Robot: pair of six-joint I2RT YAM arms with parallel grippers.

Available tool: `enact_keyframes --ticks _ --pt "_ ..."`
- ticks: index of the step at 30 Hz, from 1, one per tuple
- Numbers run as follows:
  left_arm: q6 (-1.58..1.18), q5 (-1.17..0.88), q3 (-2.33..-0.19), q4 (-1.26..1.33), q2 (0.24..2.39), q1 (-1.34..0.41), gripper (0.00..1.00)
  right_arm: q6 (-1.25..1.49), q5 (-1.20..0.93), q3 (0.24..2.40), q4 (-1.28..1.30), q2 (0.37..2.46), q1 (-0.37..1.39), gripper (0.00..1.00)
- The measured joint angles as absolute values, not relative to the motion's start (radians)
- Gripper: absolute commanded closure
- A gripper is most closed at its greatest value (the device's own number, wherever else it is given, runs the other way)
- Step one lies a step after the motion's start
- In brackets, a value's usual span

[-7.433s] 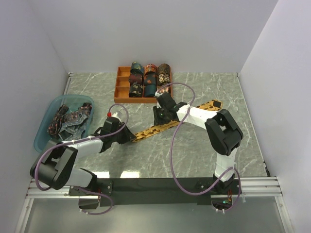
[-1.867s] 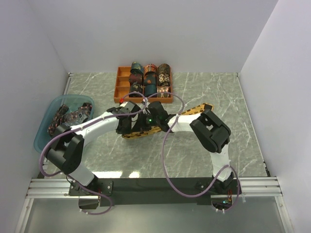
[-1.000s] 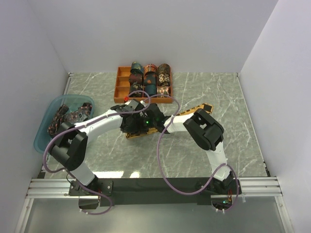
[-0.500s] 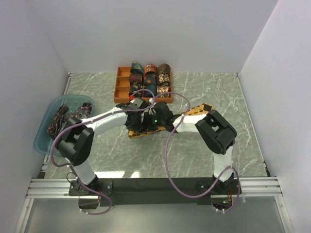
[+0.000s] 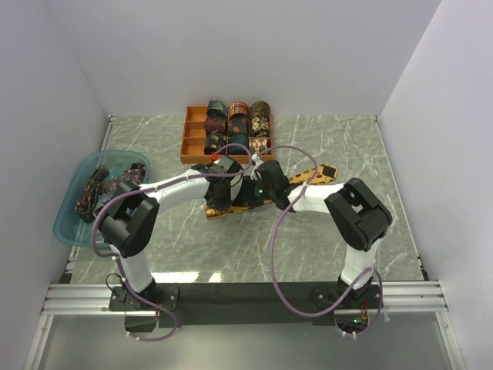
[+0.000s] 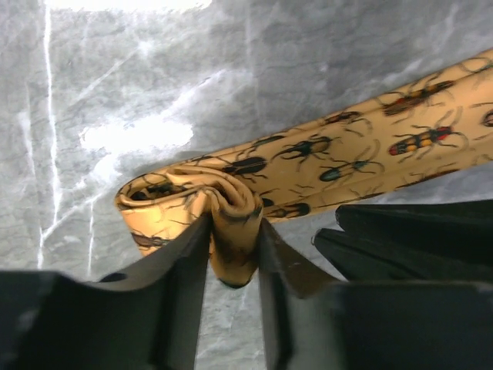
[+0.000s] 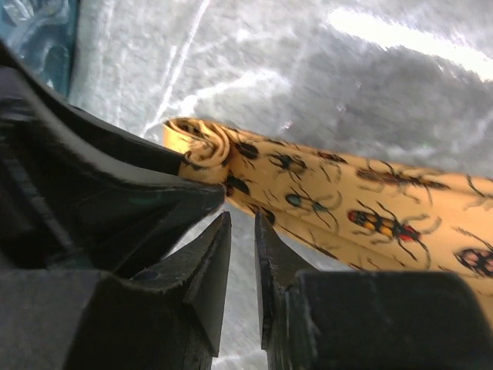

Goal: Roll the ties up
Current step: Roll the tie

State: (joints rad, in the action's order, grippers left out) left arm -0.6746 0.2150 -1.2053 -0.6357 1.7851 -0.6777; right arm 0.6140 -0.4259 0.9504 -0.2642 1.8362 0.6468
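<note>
The mustard-gold tie (image 5: 296,181) with beetle motifs lies slantwise on the marble, its left end wound into a small roll (image 6: 231,202). My left gripper (image 6: 233,245) is partly open around that roll, one finger (image 6: 181,266) on each side; it also shows in the top view (image 5: 219,202). My right gripper (image 7: 243,231) sits just to the right of it (image 5: 251,194), its tips at the tie's near edge (image 7: 308,202). Its jaws are nearly shut with a narrow slit and nothing between them. Dark loose ties (image 5: 115,187) lie in the blue basin.
An orange compartment tray (image 5: 192,146) with several rolled ties (image 5: 239,127) stands just behind the grippers. The translucent blue basin (image 5: 73,216) sits at the left wall. Both arms and purple cables cross over the table's middle. Walls close in left, right and back.
The left gripper has moved right along the mustard tie with the rolled end. The flat stretch of tie is shorter. The right gripper has kept beside it and shifted right.
</note>
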Motion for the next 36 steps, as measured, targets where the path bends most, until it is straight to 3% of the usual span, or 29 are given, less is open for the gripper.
enact_keyframes --ticks 1,5,15,24,36 --pt "-0.676 0.213 -1.209 -0.634 1.785 -0.679 0.57 0.612 -0.427 0.944 -0.265 1.835 0.644 0.74" --pt "-0.682 0.206 -1.213 -0.625 1.785 -0.684 0.49 0.612 -0.43 0.926 -0.259 1.825 0.624 0.73" --pt "-0.716 0.202 -1.209 -0.595 1.771 -0.684 0.54 0.631 -0.44 0.926 -0.261 1.813 0.615 0.62" --pt "-0.738 0.196 -1.188 -0.55 1.718 -0.684 0.49 0.632 -0.442 0.93 -0.251 1.813 0.615 0.62" --pt "-0.753 0.198 -1.082 -0.472 1.538 -0.648 0.26 0.604 -0.433 0.987 -0.174 1.813 0.625 0.58"
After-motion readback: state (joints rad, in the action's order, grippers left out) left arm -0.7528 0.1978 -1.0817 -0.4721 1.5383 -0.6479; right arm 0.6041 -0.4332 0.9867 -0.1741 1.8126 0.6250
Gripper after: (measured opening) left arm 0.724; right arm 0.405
